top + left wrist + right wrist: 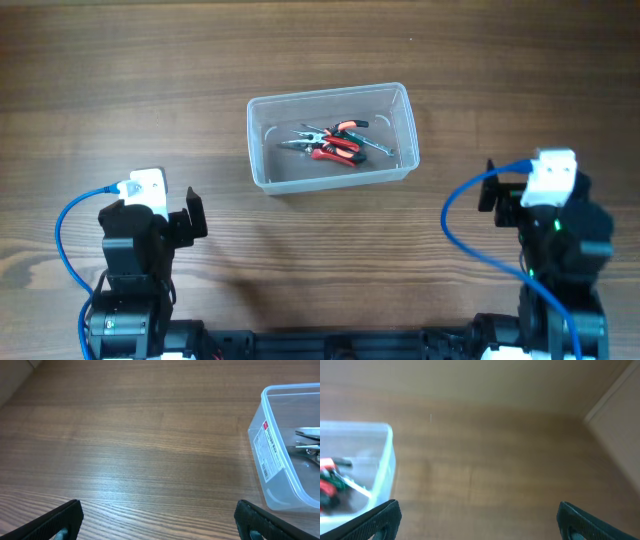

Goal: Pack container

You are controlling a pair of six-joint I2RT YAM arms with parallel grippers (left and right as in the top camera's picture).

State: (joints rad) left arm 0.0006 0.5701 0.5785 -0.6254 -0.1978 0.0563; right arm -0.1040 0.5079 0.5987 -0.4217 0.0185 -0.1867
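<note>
The clear plastic container (pixel 262 140) stands on the wooden table at the centre, a little to the back. Inside it lie red-and-black handled pliers (pixel 335 143) and other small metal tools. The container's labelled wall shows at the right of the left wrist view (pixel 272 455) and its corner at the left of the right wrist view (pixel 382 467). My left gripper (pixel 160 522) is open and empty over bare table, near the front left. My right gripper (pixel 477 522) is open and empty, near the front right. Both are well apart from the container.
A blue cable loops beside each arm (pixel 70 215) (pixel 470 245). The table's edge and a pale surface show at the far right of the right wrist view (pixel 615 405).
</note>
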